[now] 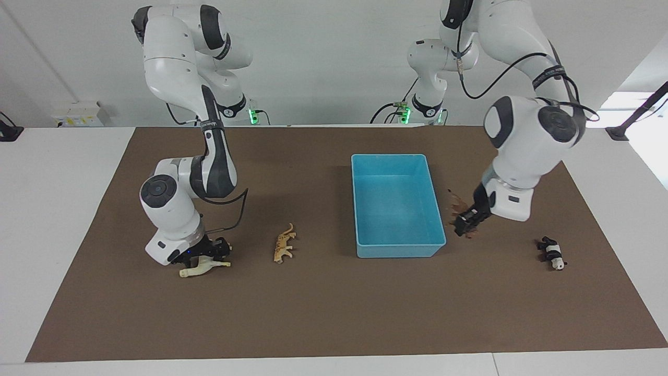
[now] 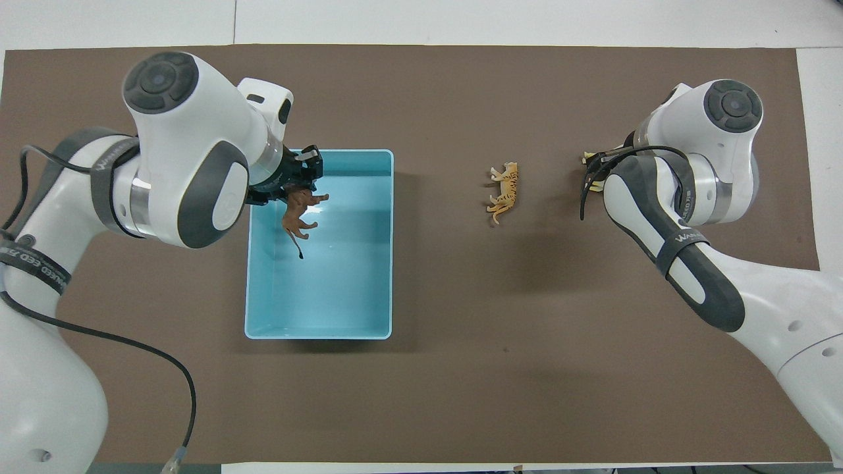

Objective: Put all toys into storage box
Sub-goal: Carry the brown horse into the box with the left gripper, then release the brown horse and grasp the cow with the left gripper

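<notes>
Light blue storage box (image 1: 399, 250) mid-mat. In the facing view, at its three o'clock: left gripper (image 1: 464, 224) clamping the brown lion (image 2: 298, 214), aloft by the rim; panda (image 1: 552, 253) farther out. At nine o'clock: right gripper (image 1: 211, 253) down at the white horse (image 1: 201, 269), grip unclear; tiger (image 1: 284, 244) between horse and box.

One camera sits high at six o'clock, facing the robots; another hangs above their end, looking steeply down (both share the brown mat (image 1: 334, 313)).
</notes>
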You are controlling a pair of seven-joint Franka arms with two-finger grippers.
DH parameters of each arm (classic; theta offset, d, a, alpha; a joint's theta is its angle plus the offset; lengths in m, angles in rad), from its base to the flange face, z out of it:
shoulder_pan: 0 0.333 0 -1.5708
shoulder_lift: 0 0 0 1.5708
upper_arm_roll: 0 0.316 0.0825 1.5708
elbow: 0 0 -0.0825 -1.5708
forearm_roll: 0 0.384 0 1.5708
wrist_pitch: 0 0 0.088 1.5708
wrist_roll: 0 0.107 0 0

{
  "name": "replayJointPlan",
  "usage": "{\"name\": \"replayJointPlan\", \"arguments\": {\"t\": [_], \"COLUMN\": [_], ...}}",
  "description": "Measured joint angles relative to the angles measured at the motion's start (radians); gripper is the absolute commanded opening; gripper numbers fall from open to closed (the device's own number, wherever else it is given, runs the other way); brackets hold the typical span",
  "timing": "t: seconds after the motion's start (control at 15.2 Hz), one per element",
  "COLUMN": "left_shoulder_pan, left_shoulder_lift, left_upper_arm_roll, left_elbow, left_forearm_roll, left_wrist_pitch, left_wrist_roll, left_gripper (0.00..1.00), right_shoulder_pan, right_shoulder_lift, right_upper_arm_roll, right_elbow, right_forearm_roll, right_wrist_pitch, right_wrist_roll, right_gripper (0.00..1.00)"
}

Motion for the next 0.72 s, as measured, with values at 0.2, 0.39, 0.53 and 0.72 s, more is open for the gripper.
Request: {"name": "replayJointPlan", "arguments": {"t": [0.2,0.39,0.53,0.72], "left_shoulder_pan": [0.006,0.111,0.244,0.429], "left_shoulder_lift": [-0.063,-0.129,-0.14,-0.108], "left_upper_arm_roll": [0.023,0.05,0.059,0.066], "left_elbow": [-0.066,-0.062,-0.063,-0.078], "left_forearm_roll": [0.0,0.001,0.001,0.0], "left_wrist_pitch": [0.028,0.021,0.062,0.214], "left_wrist_roll": [0.027,0.202,0.424,0.732], "left_gripper": [1.0,1.0,1.0,1.0], "right_shoulder_pan": [0.006,0.009,0.035,0.167], "right_shoulder_lift": [-0.002,-0.008,-0.014,-0.035], "right_upper_arm_roll": [0.004,0.005,0.007,0.012], "right_elbow": [0.006,0.055,0.147,0.36], "right_forearm_roll": [0.0,0.0,0.0,0.003], "right_wrist_pitch": [-0.011,-0.091,-0.228,-0.499], "right_wrist_roll": [0.001,0.008,0.054,0.27], "right_gripper": [0.0,0.0,0.0,0.0]}}
